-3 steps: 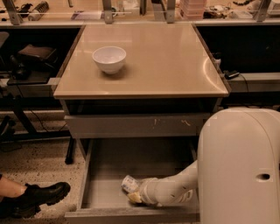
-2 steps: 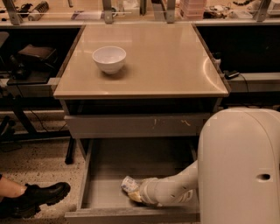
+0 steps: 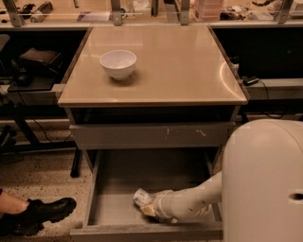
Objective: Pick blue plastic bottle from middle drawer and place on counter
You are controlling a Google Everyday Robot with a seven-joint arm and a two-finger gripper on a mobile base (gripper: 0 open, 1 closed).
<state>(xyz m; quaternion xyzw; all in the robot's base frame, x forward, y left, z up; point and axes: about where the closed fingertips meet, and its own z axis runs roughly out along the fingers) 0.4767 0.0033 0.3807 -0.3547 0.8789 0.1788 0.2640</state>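
The middle drawer [image 3: 137, 176] is pulled open below the counter [image 3: 180, 61]. The blue plastic bottle [image 3: 141, 196] lies on the drawer's grey floor near its front, white cap end pointing up-left. My white arm reaches down from the right into the drawer. My gripper [image 3: 150, 210] is at the bottle's near end, mostly hidden behind the wrist. Only the bottle's upper-left part shows past the gripper.
A white bowl [image 3: 118, 63] stands on the counter's left rear. A shallower drawer front [image 3: 151, 135] with scratch marks sits above the open drawer. A person's black boot [image 3: 42, 213] is on the floor at left. My white body [image 3: 265, 179] blocks the lower right. A cluttered bench [image 3: 151, 12] runs behind.
My gripper has closed; the arm and bottle stay in the same place in the drawer.
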